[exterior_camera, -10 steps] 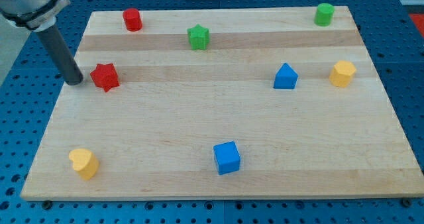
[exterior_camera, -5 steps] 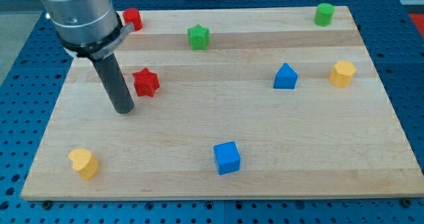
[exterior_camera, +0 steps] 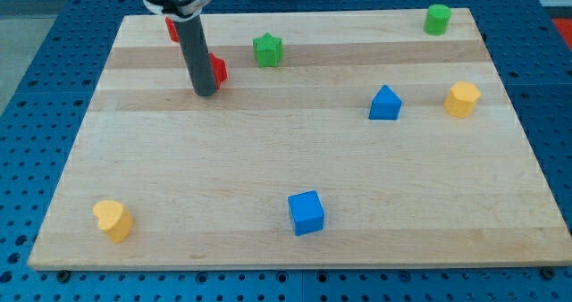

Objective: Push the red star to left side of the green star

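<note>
In the upper left of the frame, my tip (exterior_camera: 206, 91), a bare rod with nothing to clamp, pressed the red star (exterior_camera: 217, 69), mostly hidden behind it, near the green star (exterior_camera: 266, 49). A glancing push could have nudged the green star. The board (exterior_camera: 286, 186) lay open below; its top edge was near.

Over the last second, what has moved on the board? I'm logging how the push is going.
My tip swept from the board's left edge toward the view's upper right, pushing the red star up and right; it now sits just left of, and slightly below, the green star, half hidden behind the rod. All other blocks stayed put.
</note>
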Tool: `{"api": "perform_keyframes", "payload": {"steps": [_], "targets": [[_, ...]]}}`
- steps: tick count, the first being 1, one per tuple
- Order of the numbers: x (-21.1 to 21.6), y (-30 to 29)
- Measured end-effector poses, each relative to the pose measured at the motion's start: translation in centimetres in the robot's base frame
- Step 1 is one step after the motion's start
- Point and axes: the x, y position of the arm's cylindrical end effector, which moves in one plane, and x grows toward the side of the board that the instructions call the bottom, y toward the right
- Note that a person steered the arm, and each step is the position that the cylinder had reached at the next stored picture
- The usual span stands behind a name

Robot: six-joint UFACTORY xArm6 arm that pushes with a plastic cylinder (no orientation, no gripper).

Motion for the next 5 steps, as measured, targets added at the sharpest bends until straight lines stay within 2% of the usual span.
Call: {"api": "perform_keyframes", "payload": {"steps": [3,5], "targets": [[-4.0,-0.1],[-3.9,-4.9]]}}
